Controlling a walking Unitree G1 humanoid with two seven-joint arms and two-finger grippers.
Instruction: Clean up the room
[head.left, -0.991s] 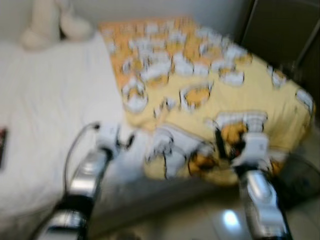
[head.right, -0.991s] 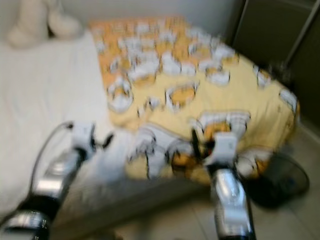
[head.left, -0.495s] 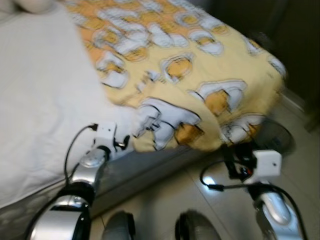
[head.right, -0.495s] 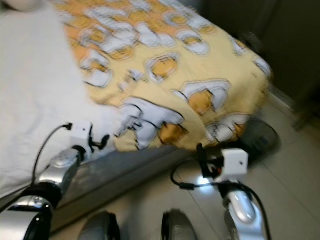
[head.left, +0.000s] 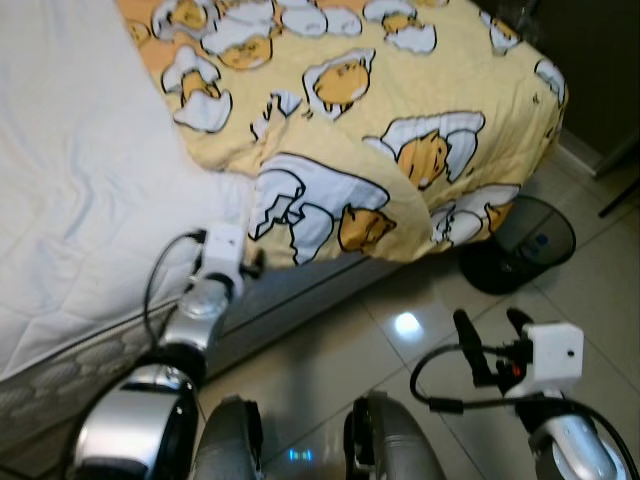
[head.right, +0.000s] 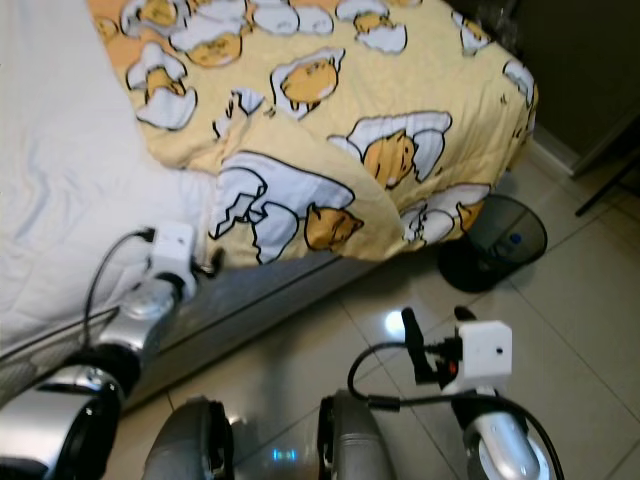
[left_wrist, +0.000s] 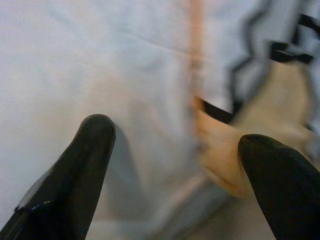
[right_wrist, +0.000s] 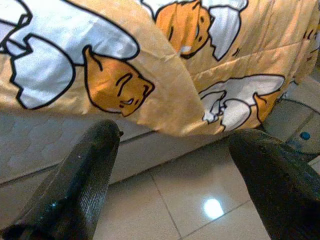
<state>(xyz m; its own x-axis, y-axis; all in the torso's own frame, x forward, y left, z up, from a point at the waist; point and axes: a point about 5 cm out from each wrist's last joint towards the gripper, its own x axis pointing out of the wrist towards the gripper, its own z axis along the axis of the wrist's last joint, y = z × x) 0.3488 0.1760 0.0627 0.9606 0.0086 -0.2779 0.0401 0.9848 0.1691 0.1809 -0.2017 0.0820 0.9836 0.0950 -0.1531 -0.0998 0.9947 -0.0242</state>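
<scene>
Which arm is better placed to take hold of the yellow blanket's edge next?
Probably the left. The left tool is open right at the blanket edge on the bed, while the right tool, also open, is over the floor below it.

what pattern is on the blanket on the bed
Yellow quilted blanket printed with white cracked eggshells and orange yolk characters; clearest in the left eye view.
</scene>
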